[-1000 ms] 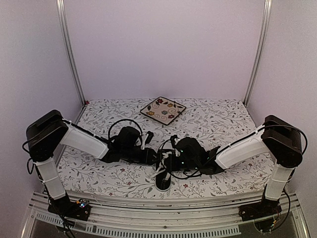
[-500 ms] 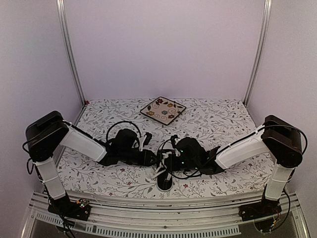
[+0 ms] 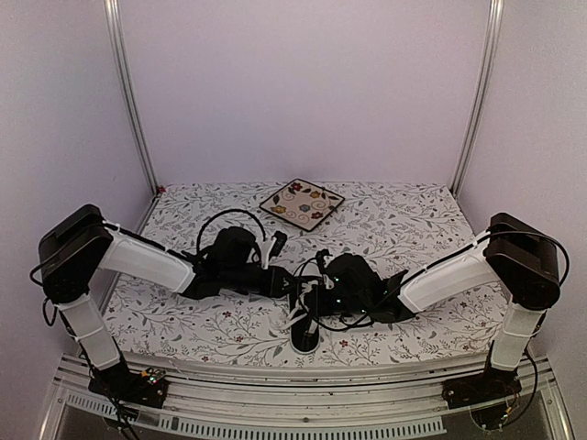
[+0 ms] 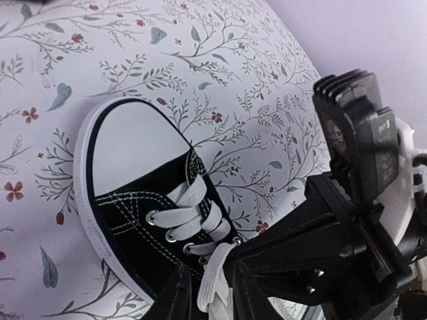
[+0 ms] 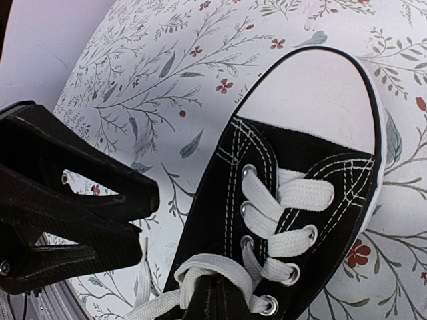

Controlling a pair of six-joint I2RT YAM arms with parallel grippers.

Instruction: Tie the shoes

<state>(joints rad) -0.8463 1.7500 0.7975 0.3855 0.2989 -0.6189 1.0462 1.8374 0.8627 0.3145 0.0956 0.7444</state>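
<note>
So the black canvas sneaker (image 3: pixel 305 335) sat low-centre in the top view, heel toward the bottom edge. The left gripper (image 4: pixel 212 293) looked part open and the right gripper (image 5: pixel 208 301) pinched shut on its white laces (image 5: pixel 293 193). It's probably a light shoe with floppy laces, so I'd grab close to the eyelets.

Both arms stretch low and inward, wrists nearly meeting by the middle of the worktop's near edge. The left gripper (image 4: pixel 210 298) is part open and the right gripper (image 5: pixel 207 301) has fingers pinched together on white lace (image 4: pixel 215 270).

A robot lab booth: plain lilac walls (image 3: pixel 303 92), aluminium frame posts (image 3: pixel 129 92), floral-cloth table (image 3: pixel 413 220).
</note>
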